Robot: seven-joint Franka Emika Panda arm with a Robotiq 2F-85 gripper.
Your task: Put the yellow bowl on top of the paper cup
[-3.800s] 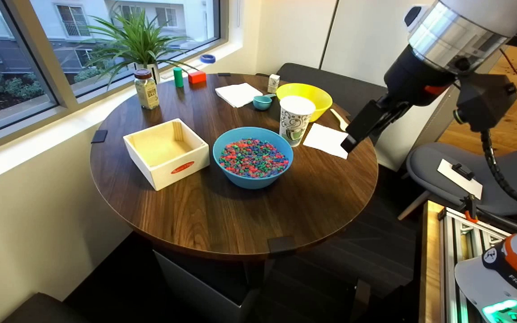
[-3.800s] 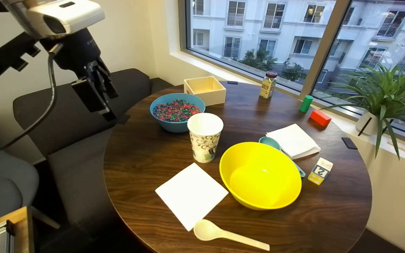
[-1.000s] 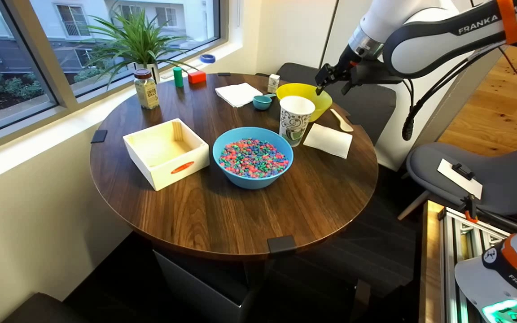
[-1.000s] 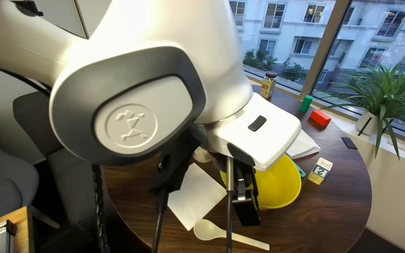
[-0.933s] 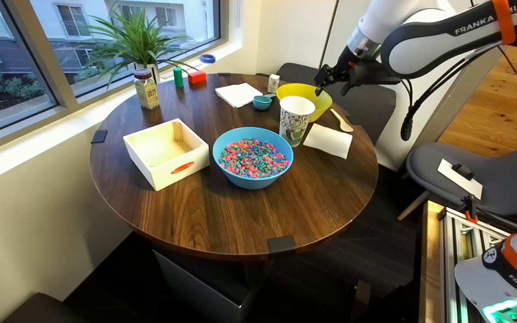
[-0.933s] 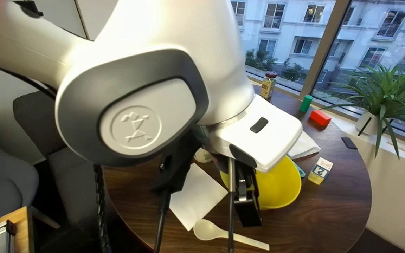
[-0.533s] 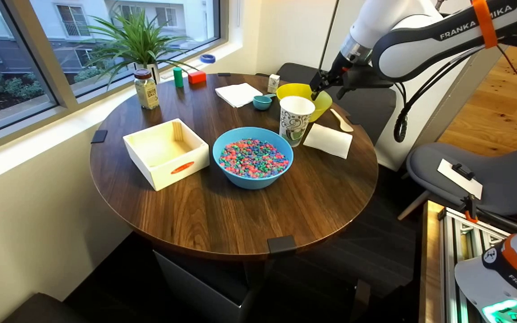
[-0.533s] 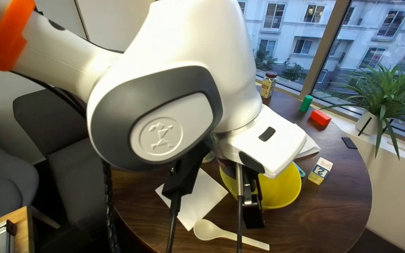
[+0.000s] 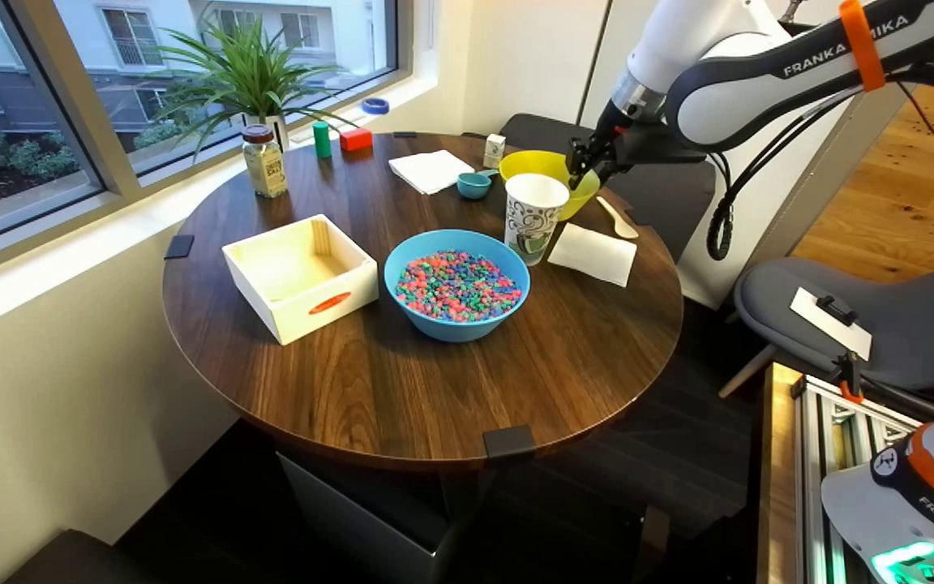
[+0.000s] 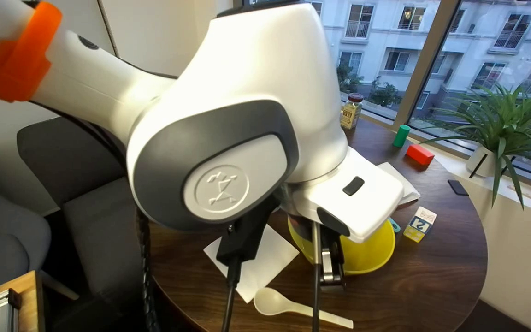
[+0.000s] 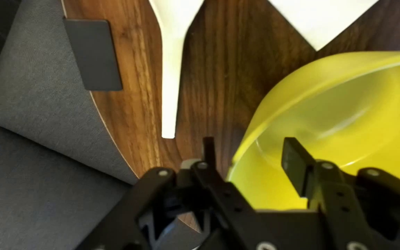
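Note:
The yellow bowl (image 9: 544,165) stands upright on the round table. It shows partly behind my arm in an exterior view (image 10: 370,252) and fills the right of the wrist view (image 11: 359,104). The whitish paper cup (image 9: 530,223) stands upright right beside the bowl; my arm hides it in the other exterior picture, and it is out of the wrist view. My gripper (image 11: 250,156) is open over the bowl's near rim, one finger outside the wall and one inside, with gaps on both sides. It also shows at the bowl's edge in an exterior view (image 9: 585,180).
A blue bowl of colourful pieces (image 9: 457,284) stands next to the cup. A napkin (image 10: 265,265) and a pale spoon (image 11: 172,80) lie near the yellow bowl. A teal scoop (image 9: 473,186), a letter block (image 10: 420,224) and a wooden box (image 9: 305,280) are also on the table.
My arm has come across from beside the table to the yellow bowl. In the last second the gripper has lowered slightly onto its rim and the fingers look closer together.

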